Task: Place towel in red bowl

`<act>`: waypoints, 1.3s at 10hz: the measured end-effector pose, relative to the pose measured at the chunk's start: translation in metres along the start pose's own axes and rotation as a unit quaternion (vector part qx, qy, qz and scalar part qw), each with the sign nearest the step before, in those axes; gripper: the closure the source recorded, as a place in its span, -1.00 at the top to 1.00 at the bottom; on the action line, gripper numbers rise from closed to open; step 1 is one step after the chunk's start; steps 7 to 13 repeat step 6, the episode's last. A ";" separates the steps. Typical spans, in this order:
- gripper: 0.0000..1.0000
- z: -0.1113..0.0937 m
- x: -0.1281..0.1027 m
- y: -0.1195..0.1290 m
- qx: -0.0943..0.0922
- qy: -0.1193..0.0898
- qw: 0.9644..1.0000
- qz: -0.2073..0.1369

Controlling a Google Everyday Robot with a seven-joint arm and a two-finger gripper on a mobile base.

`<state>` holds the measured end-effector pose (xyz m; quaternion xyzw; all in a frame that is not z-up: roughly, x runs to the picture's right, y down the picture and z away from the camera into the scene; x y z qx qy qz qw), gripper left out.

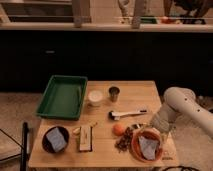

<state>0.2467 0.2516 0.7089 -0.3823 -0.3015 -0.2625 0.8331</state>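
A grey towel (148, 147) is seen lying inside the red bowl (136, 148) at the front right corner of a wooden table (135, 92), with the bowl's rim set close to the table's front and right edges. The white arm (181, 106) is bent in from the right, and the gripper (150, 131) is held just above the bowl's back rim, over the towel; whether anything is gripped cannot be made out. An orange (118, 129) and a cluster of dark bits (124, 141) are crowded against the bowl's left side, leaving little room there. A black-headed utensil with a white handle (128, 113) is laid just behind them. A green tray (63, 96) overhangs the table's back left edge, with a white cup (95, 97) and a small metal cup (114, 93) beside it. A dark bowl holding a grey cloth (55, 139) is placed near the front left corner, next to a flat boxed item (85, 138). Open tabletop is left along the back right.
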 end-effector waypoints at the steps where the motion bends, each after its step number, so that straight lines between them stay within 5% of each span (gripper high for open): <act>1: 0.60 -0.002 0.000 -0.001 -0.001 0.000 1.000 0.000; 13: 0.60 -0.018 0.002 -0.004 0.000 0.006 1.000 0.023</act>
